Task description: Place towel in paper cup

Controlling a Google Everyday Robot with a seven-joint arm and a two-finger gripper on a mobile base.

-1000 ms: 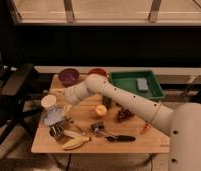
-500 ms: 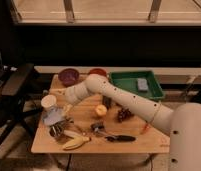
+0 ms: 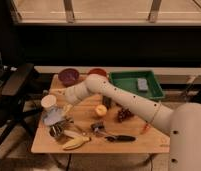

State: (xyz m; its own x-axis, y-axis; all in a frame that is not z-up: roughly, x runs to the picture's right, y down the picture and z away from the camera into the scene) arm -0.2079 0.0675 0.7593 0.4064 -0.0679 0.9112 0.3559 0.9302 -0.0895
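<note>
A white paper cup (image 3: 48, 102) stands upright near the left edge of the wooden table (image 3: 139, 142). A blue-grey towel (image 3: 52, 119) lies crumpled on the table just in front of the cup, touching its base. My gripper (image 3: 62, 111) is at the end of the white arm that reaches in from the lower right. It is well above the table, just right of the cup and over the towel's right edge. It does not touch the towel.
A purple bowl (image 3: 69, 76) and a red bowl (image 3: 97, 73) stand at the back. A green tray (image 3: 125, 80) holds a blue sponge (image 3: 142, 84). A yellow fruit (image 3: 100, 110), grapes (image 3: 125, 115), a banana (image 3: 76, 143), metal pieces (image 3: 57, 131) and a black-handled tool (image 3: 116, 137) lie around. A black chair (image 3: 14, 92) stands left.
</note>
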